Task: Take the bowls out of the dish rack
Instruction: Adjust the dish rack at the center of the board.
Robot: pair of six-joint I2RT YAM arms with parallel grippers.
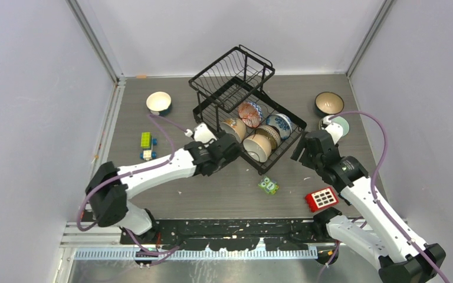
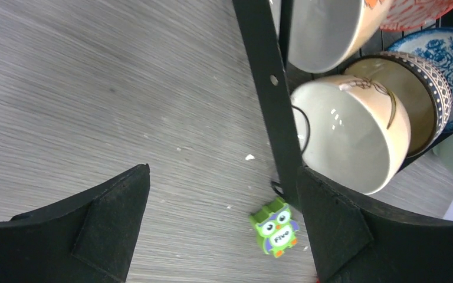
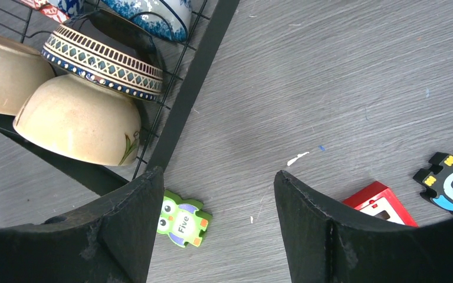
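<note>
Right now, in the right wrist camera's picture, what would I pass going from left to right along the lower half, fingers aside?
Cream bowl → green owl → red block → black number-eight piece.
</note>
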